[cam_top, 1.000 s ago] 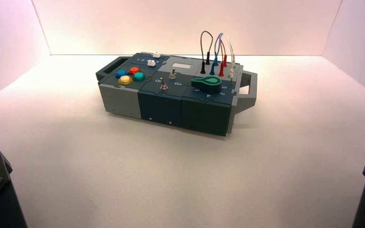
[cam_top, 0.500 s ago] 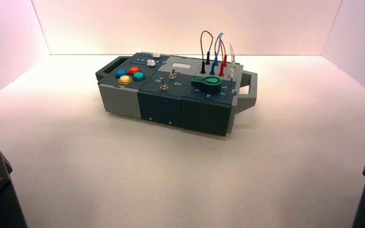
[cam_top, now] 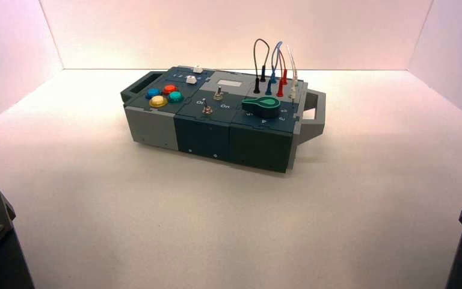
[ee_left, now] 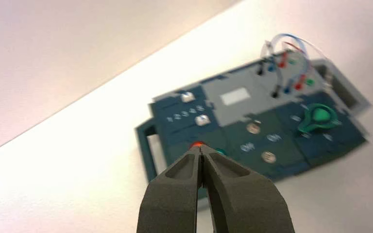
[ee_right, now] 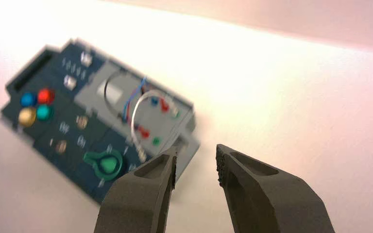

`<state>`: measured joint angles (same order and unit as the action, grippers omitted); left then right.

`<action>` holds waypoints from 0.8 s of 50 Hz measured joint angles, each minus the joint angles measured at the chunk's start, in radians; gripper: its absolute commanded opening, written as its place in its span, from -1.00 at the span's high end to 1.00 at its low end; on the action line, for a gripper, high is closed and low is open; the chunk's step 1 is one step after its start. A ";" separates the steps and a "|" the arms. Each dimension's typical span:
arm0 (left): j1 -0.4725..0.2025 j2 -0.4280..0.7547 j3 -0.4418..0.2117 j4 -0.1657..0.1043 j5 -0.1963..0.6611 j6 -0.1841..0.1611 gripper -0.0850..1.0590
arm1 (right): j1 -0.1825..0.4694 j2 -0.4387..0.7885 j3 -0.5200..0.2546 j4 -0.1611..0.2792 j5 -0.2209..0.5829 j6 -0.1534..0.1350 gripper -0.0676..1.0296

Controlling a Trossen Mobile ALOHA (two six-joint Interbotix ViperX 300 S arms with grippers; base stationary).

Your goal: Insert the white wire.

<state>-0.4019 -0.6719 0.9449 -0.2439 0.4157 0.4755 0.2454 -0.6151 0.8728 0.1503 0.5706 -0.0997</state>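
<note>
So the right claw [ee_right: 197,155] is spread wide with nothing between its fingers, out on the right side and well apart from the box [cam_top: 204,135]. Left claw [ee_left: 201,151] is pressed together and empty, moving over on the left, so I'd call this a right-arm job. As for what's changed on the table [cam_top: 156,226] over the last second: basically nothing, the box and all the wires sit just where they did, and neither arm has reached in. For the task that means zero progress on the plug so far imo. The white wire [ee_right: 135,114] loops over the right end of the box's light grey socket panel [ee_right: 151,120]. Its far plug [ee_right: 173,108] is at the far green socket, looks seated but I can't swear to it. The near plug [ee_right: 141,154] looks like the loose one, off to the side of the near green socket [ee_right: 156,141], toward the panel with the green knob [ee_right: 108,164]. My guess for the next move: bring the right claw in, pinch that near plug and line it up upright. Watch the red-plugged wire next door, easy to snag, and tugging the loop could pull the far end out.
</note>
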 measured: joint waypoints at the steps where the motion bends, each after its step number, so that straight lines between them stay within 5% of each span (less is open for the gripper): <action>1: 0.000 0.000 0.000 0.000 0.000 0.000 0.91 | 0.000 0.000 0.000 0.000 0.000 0.000 0.06; 19: -0.100 0.031 -0.061 -0.018 0.193 0.041 0.91 | 0.081 0.216 -0.106 0.037 0.124 -0.032 0.09; 40: -0.133 0.086 -0.064 -0.029 0.221 0.051 0.91 | 0.138 0.448 -0.201 0.037 0.212 -0.091 0.09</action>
<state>-0.5354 -0.5860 0.8805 -0.2730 0.6366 0.5262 0.3835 -0.1672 0.6719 0.1871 0.7823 -0.1902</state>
